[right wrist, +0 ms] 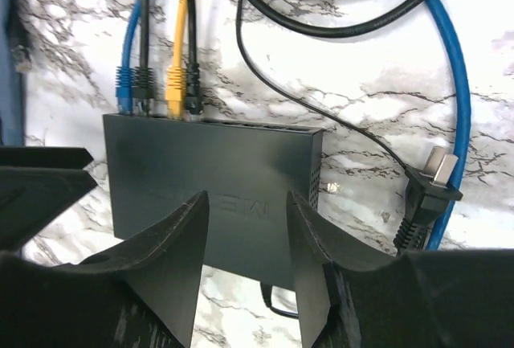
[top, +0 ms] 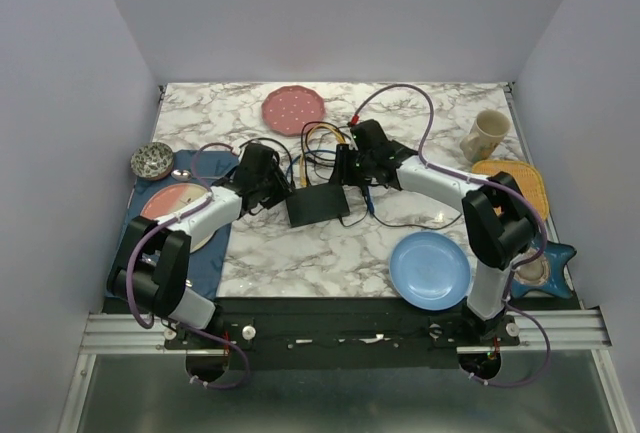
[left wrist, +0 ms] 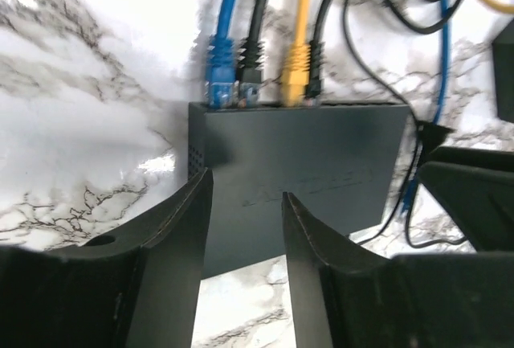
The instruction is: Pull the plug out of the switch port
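step: approach, no plug pulled yet | switch (top: 318, 204) mid-table, four plugs on far edge, yellow plug (left wrist: 295, 75) among them | left gripper (left wrist: 246, 191) and right gripper (right wrist: 246, 199) both spread, empty, above switch | next: I'd pin box, pinch one plug, pull far

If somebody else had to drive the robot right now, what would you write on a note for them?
Left hand: open, empty, by the switch.
Right hand: open, empty, by the switch too.
Blue plug, yellow plug and two black plugs all sit in the switch's far edge.
Done: nothing pulled yet.
Left: grip one plug and pull it out.
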`<state>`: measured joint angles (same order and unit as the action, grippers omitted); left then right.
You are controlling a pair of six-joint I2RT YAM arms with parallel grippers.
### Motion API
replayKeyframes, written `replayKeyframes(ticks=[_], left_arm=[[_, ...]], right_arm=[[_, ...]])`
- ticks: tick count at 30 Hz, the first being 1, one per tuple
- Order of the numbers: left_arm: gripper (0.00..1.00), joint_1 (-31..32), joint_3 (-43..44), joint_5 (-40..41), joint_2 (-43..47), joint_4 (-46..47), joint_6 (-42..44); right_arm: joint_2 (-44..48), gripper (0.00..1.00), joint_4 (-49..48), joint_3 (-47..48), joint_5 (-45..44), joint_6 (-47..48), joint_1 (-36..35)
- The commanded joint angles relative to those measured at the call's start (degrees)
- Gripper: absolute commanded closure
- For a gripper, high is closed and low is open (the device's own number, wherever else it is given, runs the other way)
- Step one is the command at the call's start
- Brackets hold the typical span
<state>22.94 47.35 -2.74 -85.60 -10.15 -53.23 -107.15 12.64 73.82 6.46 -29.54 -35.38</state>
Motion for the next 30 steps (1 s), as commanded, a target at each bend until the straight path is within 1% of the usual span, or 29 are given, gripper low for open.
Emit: replayKeyframes(ticks=[1, 6, 10, 15, 23, 30], left_arm=[[0.48, -0.26, 2.04, 2.3, 2.2, -3.47, 1.73], [0.45, -0.18, -1.2, -1.03, -0.7, -1.89, 0.32], [0.44, -0.09, -1.65, -2.62, -4.47, -1.63, 0.15], [0.44, 0.09, -1.47, -4.37, -6.77, -0.22, -0.29], [0.44, 0.26, 3.71, -8.94, -13.8, -0.04, 1.03], [0.44, 0.26, 9.33, -8.07, -16.17, -2.68, 2.43]], right_arm=[[3.62, 0.47, -0.43, -3.06, -3.47, 0.63, -0.48], [2.65, 0.47, -2.0, -7.11, -2.24, -1.04, -0.48], [1.69, 0.46, -2.89, -7.9, -2.15, -1.31, -0.48], [0.37, 0.46, -5.78, -8.69, 1.53, -2.1, -0.48], [-1.3, 0.48, -8.77, -12.2, 5.67, -4.3, -2.06], [-0.95, 0.48, -10.71, -13.53, 6.64, -5.7, -3.38]])
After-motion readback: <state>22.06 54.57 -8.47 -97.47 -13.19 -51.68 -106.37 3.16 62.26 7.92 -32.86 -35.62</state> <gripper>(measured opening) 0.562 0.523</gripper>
